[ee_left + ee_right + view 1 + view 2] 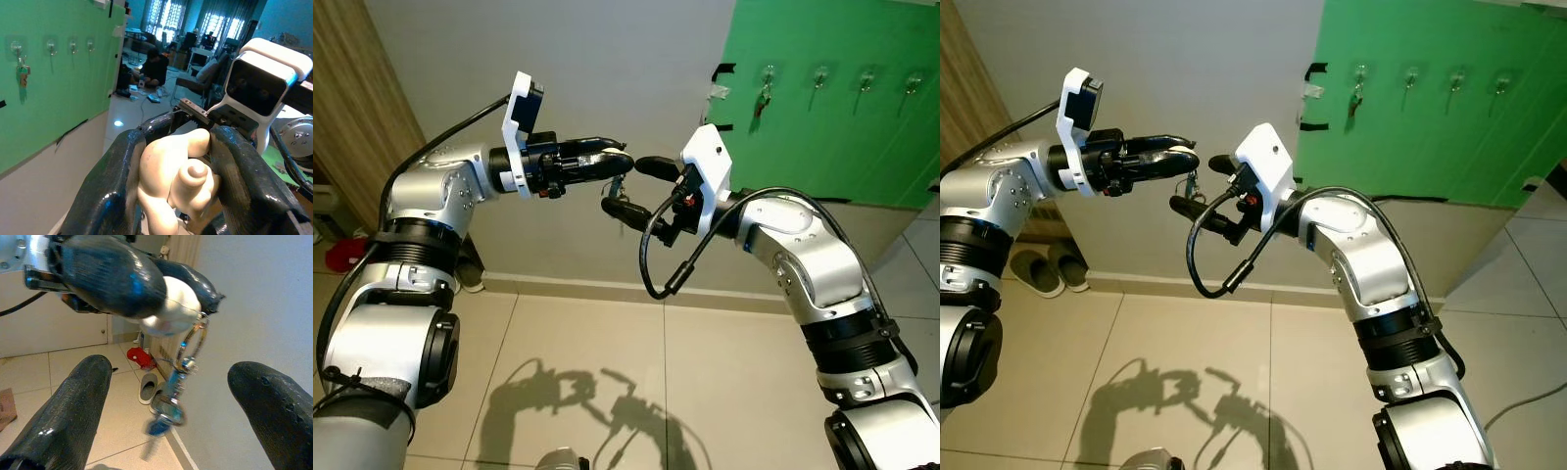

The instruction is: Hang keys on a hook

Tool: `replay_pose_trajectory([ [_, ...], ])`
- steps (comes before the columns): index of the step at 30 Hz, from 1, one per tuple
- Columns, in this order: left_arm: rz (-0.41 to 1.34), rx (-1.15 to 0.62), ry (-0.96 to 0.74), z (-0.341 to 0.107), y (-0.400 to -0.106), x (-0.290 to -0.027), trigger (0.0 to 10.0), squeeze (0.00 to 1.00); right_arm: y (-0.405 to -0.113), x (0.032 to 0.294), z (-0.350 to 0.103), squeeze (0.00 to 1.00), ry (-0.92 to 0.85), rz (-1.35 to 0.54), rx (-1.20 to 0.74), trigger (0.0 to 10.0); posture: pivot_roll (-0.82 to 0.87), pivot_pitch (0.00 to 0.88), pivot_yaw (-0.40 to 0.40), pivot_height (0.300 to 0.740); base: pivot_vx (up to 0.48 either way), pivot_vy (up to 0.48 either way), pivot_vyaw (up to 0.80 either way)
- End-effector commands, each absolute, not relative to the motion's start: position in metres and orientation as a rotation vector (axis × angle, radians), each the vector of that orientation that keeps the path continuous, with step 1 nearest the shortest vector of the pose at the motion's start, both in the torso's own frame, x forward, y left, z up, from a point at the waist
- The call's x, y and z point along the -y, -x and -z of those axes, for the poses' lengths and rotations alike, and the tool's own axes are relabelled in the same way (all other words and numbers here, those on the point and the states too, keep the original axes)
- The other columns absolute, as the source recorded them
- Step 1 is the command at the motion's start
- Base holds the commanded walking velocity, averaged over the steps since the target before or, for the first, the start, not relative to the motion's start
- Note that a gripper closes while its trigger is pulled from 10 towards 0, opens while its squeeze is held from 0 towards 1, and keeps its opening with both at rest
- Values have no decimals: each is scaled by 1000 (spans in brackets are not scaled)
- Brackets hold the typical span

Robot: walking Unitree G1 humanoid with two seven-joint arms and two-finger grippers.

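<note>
My left gripper (623,162) is held up in front of the white wall, shut on a cream figure-shaped key fob (178,178). A metal ring and keys (171,399) dangle from the fob. From the right, my right gripper (622,184) stands open with one finger on each side of the hanging keys, not touching them. Up to the right is a green board (822,147) carrying a row of clear hooks (820,76). The leftmost hook (769,73) holds another bunch of keys (762,100).
A wooden panel (352,98) stands at the left, with slippers (1038,269) and a red object (347,250) at its foot. Tiled floor (636,372) lies below. In the left wrist view a person (154,68) sits on the floor far off.
</note>
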State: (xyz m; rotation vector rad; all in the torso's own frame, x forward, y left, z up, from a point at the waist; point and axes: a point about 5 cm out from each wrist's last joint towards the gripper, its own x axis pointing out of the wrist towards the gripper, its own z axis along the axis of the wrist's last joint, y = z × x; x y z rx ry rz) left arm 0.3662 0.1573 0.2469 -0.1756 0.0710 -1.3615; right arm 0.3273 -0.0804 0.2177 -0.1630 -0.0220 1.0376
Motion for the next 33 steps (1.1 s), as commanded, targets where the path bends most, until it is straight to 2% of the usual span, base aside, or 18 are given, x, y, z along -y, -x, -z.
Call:
replay_pose_trajectory([
  [1,1350,-69,143,-252,-368,-157,10000,0,-331,81,-222,0,158,-1000,23,10000,13,0,20,740,0,0,0],
  [14,1346,-74,131,-250,-368,-156,10000,0,-339,77,-219,0,159,-903,1,9804,12,0,18,740,0,0,0],
  [16,1345,-73,130,-250,-368,-156,10000,0,-341,77,-219,0,146,-887,-7,7098,12,0,18,740,0,0,0],
  [17,1345,-72,130,-250,-368,-156,10000,0,-341,77,-219,0,141,-882,-10,6275,12,0,18,740,0,0,0],
  [18,1345,-72,130,-250,-368,-156,10000,0,-341,77,-219,0,141,-882,-10,6275,12,0,18,740,0,0,0],
  [20,1345,-71,130,-250,-368,-156,10000,0,-342,76,-218,0,127,-869,-14,4980,12,0,16,740,0,0,0],
  [22,1346,-71,129,-249,-368,-155,10000,0,-342,75,-218,0,123,-863,-13,5216,13,0,16,740,0,0,0],
  [23,1346,-72,129,-249,-368,-155,10000,0,-343,73,-218,0,116,-857,-14,4275,13,0,16,740,0,0,0],
  [24,1346,-72,129,-249,-368,-155,10000,0,-343,72,-218,0,112,-853,-15,4275,13,0,16,740,0,0,0],
  [25,1347,-72,127,-248,-368,-155,10000,0,-343,71,-218,0,105,-847,-20,1451,14,0,15,740,0,0,0],
  [26,1347,-72,127,-248,-368,-155,10000,0,-343,71,-218,0,105,-847,-20,1451,14,0,15,740,0,0,0],
  [27,1346,-73,126,-248,-368,-155,10000,0,-343,70,-217,0,98,-843,-26,0,14,0,15,740,0,0,0],
  [33,1346,-74,121,-248,-368,-155,10000,0,-343,66,-217,0,72,-833,-32,0,14,0,18,740,0,0,0],
])
